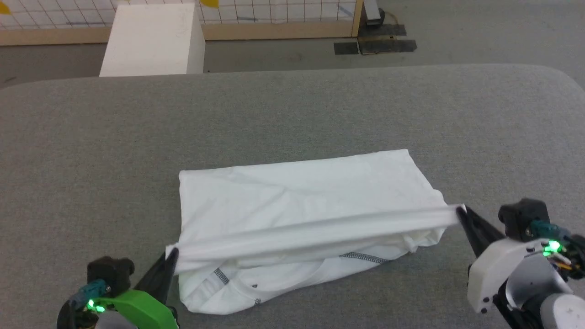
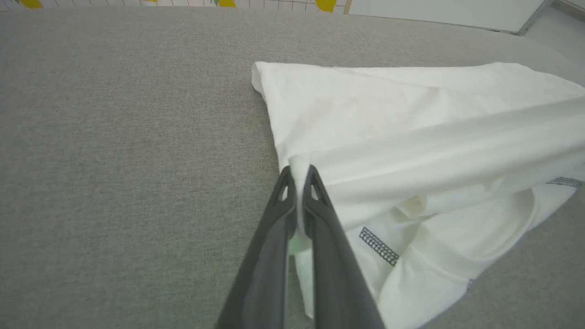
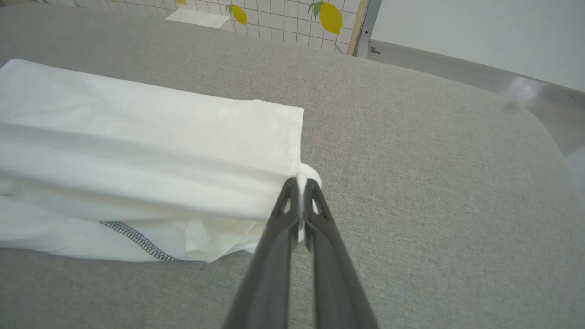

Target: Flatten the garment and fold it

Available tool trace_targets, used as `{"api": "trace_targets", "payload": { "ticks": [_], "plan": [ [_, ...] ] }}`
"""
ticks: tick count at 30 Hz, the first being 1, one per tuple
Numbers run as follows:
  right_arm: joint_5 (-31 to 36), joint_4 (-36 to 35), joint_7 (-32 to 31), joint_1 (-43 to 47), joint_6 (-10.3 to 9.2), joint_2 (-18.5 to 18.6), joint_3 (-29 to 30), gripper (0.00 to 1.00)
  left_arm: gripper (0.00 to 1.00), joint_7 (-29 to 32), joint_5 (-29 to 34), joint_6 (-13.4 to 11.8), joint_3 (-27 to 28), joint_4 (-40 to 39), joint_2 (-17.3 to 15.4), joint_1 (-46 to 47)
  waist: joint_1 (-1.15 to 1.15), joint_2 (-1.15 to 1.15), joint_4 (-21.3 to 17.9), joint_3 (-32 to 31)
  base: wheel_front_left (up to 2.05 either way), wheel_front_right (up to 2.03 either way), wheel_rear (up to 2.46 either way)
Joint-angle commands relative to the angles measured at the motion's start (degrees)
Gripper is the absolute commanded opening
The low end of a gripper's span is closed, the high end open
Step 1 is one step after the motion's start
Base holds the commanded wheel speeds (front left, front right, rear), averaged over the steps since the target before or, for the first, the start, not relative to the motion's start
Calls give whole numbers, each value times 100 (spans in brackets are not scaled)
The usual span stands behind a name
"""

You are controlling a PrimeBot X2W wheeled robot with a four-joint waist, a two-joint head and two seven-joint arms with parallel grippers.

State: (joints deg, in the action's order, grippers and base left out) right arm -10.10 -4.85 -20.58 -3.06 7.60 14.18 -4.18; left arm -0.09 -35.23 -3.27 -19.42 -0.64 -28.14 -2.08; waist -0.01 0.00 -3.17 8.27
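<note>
Mid-fold I'd say: left gripper (image 1: 172,257) and right gripper (image 1: 460,213) both pinched shut on a taut edge of the garment (image 1: 297,192), lower centre of frame, so next it probably needs carrying over evenly.

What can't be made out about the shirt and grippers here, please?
- Garment lower layers: head view, covered by its own folded top layer.
- Small dark mark on it: head view, too small to read.
- Left gripper base: head view, cut by the bottom edge.
- Cloth pinched in right gripper: right wrist view, hidden between fingers.
</note>
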Motion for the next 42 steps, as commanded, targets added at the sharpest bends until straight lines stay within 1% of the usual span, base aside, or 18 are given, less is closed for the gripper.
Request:
{"api": "trace_targets", "payload": {
  "ticks": [1, 4, 7, 8, 9, 10, 11, 14, 18, 19, 21, 23, 26, 29, 33, 36, 39, 42],
  "plan": [
    [48, -3, -41, 212, -11, -109, 126, 0, 0, -9, -98, -6, -25, 34, 48, -138, 1, 0, 133, -148, 0, 0, 0],
    [135, 152, -94, 558, -11, -300, 267, 0, 0, 2, -106, 21, -136, 161, 110, -214, 1, 0, 140, -162, 0, 0, 0],
    [184, 389, -54, 711, -11, -472, 338, 0, 0, -61, -93, 59, -221, 320, 190, -213, 1, 0, 128, -166, 0, 0, 0],
    [194, 495, -22, 735, -11, -536, 361, 11, 0, -80, -90, 76, -254, 400, 222, -206, 1, 0, 119, -169, 0, 0, 0],
    [198, 584, -4, 747, -11, -573, 358, 47, 7, -97, -89, 86, -274, 462, 246, -196, 1, 0, 110, -173, 0, 0, 0],
    [187, 693, 16, 753, -11, -624, 366, 100, 45, -107, -87, 98, -304, 541, 274, -187, 1, 0, 101, -182, 0, 0, 0],
    [159, 786, 26, 760, -11, -690, 400, 100, 100, -124, -83, 114, -332, 609, 299, -177, 1, 0, 94, -197, 0, 0, 0],
    [66, 919, 13, 806, -11, -830, 466, 100, 100, -232, -89, 101, -329, 732, 359, -179, 1, 0, 85, -255, 0, 0, 0],
    [-99, 847, 136, 917, -11, -982, 691, 100, 100, -494, 158, -147, -264, 804, 327, -151, 1, 0, 143, -326, 0, 0, 0],
    [-364, 611, 404, 960, -11, -1091, 931, 100, 100, -866, 325, -347, -134, 777, 366, -39, 1, 0, 191, -374, 0, 0, 0],
    [-411, 489, 616, 955, -11, -1116, 1051, 100, 100, -1120, 411, -493, -27, 756, 446, 67, 1, 0, 224, -408, 0, 0, 0],
    [-548, 434, 816, 914, -11, -1125, 1124, 100, 100, -1302, 526, -596, 60, 714, 535, 209, 1, 0, 239, -423, 0, 0, 0],
    [-725, 524, 1136, 756, -11, -1127, 1238, 100, 100, -1433, 714, -639, 140, 702, 656, 445, 1, 0, 268, -436, 0, 0, 0],
    [-898, 825, 1350, 460, -11, -1128, 1324, 100, 100, -1480, 903, -563, 223, 746, 791, 746, 1, 0, 297, -429, 0, 0, 0],
    [-1062, 1418, 1373, -1, -11, -1129, 1295, 100, 100, -1488, 1147, -350, 412, 845, 984, 1097, 1, 0, 305, -435, 0, 0, 0],
    [-1043, 1944, 1172, -341, -11, -1129, 1168, 100, 100, -1489, 1265, -208, 596, 953, 1119, 1253, 1, 0, 277, -449, 0, 0, 0],
    [-1017, 2581, 845, -685, -11, -1129, 1095, 100, 100, -1489, 1375, -83, 760, 1119, 1212, 1371, 1, 0, 247, -446, 0, 0, 0],
    [-987, 3163, 597, -1004, -11, -1129, 1077, 100, 100, -1489, 1479, -22, 867, 1295, 1271, 1439, 1, 0, 222, -439, 0, 0, 0]
  ]
}}
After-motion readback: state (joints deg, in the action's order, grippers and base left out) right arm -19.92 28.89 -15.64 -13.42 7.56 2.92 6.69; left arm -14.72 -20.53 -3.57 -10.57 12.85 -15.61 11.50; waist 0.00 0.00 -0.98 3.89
